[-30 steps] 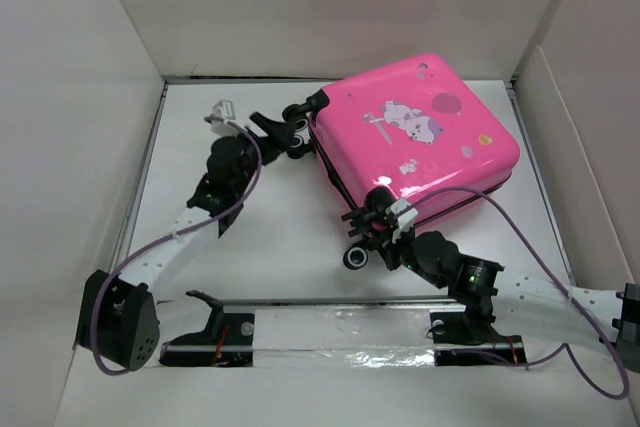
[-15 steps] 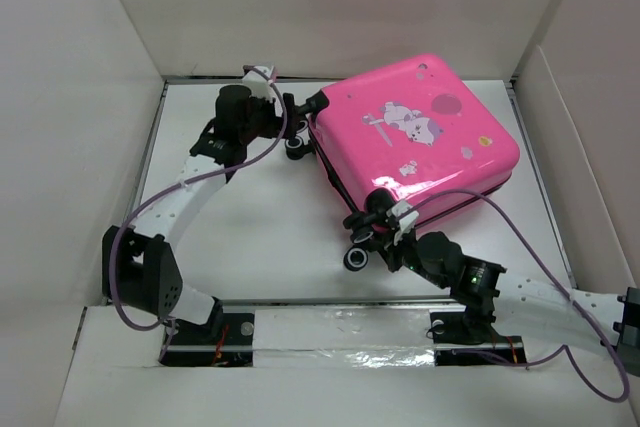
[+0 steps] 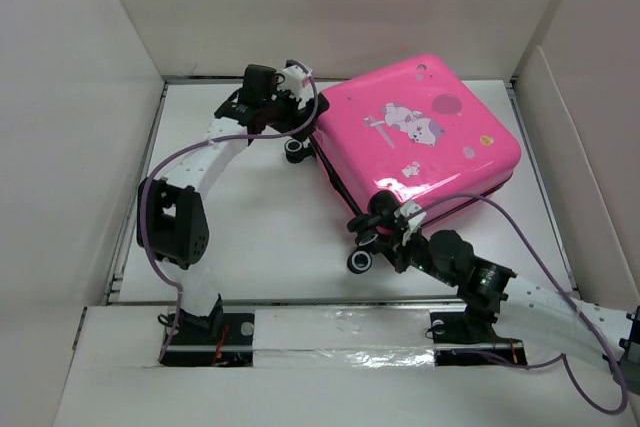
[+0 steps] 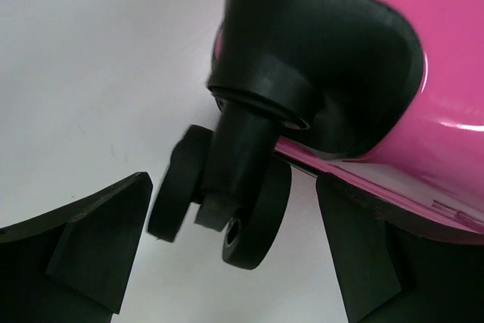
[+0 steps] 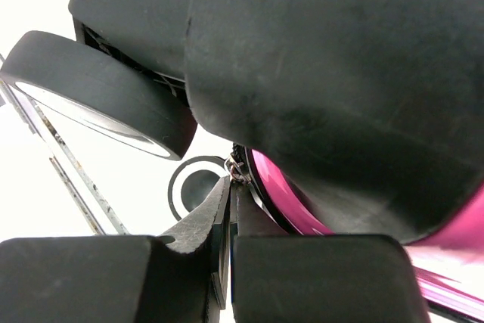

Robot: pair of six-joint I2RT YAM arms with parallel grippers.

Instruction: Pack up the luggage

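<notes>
The hot-pink luggage [image 3: 420, 127] lies closed and flat on the table, print side up. My left gripper [image 3: 299, 130] is open at its far-left corner. In the left wrist view the fingers straddle a black twin wheel [image 4: 246, 213] without touching it, and the gripper [image 4: 227, 243] is empty. My right gripper [image 3: 373, 228] is at the near-left corner. In the right wrist view the gripper [image 5: 234, 181] is shut on the small metal zipper pull [image 5: 240, 166] at the pink shell's edge [image 5: 280, 198], under the black corner trim.
Another black wheel [image 3: 358, 260] hangs at the near-left corner, seen large in the right wrist view [image 5: 98, 104]. White box walls close in the table [image 3: 250, 237] on the left, back and right. A taped rail [image 3: 340, 332] runs along the near edge.
My left arm has come down a little at the luggage's far-left corner wheel. My right gripper has stayed at the near-left corner.
</notes>
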